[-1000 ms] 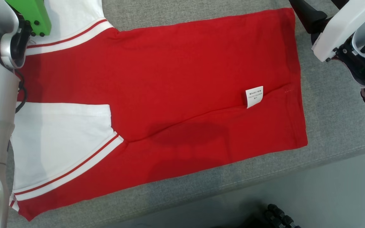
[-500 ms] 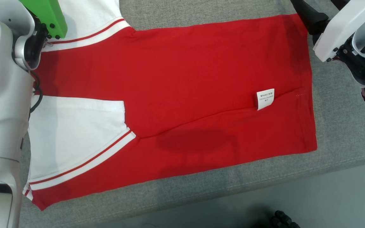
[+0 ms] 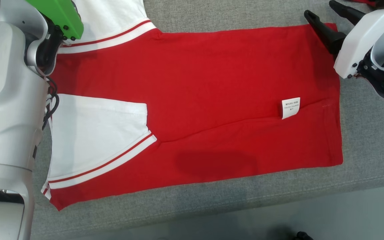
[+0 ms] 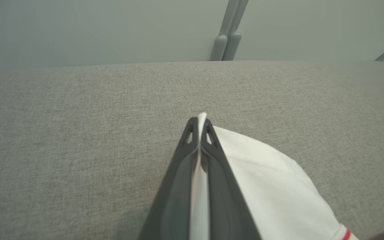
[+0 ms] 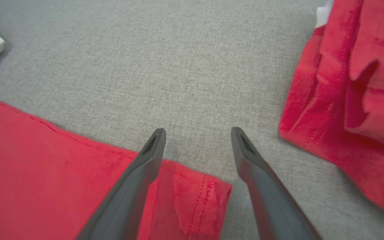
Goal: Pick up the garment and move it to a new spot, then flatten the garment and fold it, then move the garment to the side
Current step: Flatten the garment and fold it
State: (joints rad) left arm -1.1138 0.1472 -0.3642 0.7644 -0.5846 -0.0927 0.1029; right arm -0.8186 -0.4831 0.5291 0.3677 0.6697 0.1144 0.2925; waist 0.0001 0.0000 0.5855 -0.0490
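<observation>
The garment [image 3: 212,93], a red shirt with white sleeves and a white label [image 3: 290,107], lies spread flat on the grey padded table [image 3: 362,140]. In the left wrist view my left gripper [image 4: 198,121] is shut on the white edge of the far sleeve [image 4: 272,180], and a thin strip of cloth shows between its fingers. My left arm [image 3: 8,100] covers the garment's collar end. The right gripper [image 3: 322,11] stands open over the far hem corner; in the right wrist view its fingers [image 5: 197,131] straddle that red corner [image 5: 192,196], just above the cloth.
A second red cloth [image 5: 362,83] lies bunched on the table to the right of my right gripper. The table's front edge [image 3: 245,203] runs along the bottom, with grey floor [image 3: 345,216] beyond. Past the table's far edge stands a pale post [image 4: 227,40].
The whole head picture has slid right and down, so the camera moved. My left gripper has closed on the sleeve edge. The right gripper's fingers now show more fully over the hem corner.
</observation>
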